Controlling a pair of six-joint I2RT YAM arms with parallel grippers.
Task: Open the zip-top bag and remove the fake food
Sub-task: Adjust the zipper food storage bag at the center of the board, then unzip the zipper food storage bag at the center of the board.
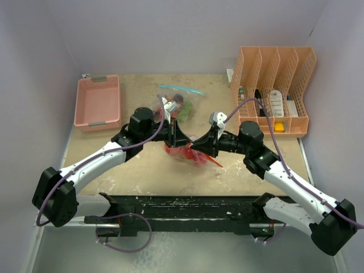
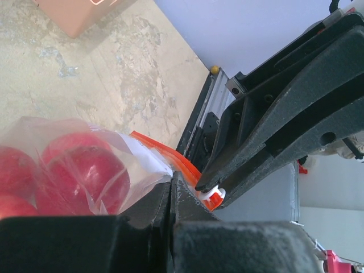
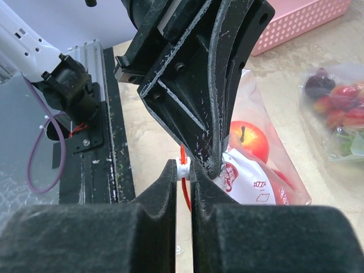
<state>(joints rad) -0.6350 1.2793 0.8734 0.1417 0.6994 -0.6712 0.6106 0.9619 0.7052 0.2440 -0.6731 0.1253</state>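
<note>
This is a robot lab bench. Plain walls (image 1: 187,34) box in a scuffed table (image 1: 142,176) with a black mounting rail (image 1: 187,207).

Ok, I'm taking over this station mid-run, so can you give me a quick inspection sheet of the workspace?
Surface: beige table, scuffed and stained.
Job's things: zip-top bag between the grippers, red fake food inside, white slider on its orange zip.
Clutter: second bag of toy fruit behind; pink basket far left; orange file organiser far right, holding small items.
Grippers: left gripper shut on the bag's edge; right gripper shut on the slider.
Cables: purple cable looping from each arm.
Surroundings: pale walls on three sides; black rail at near edge.
</note>
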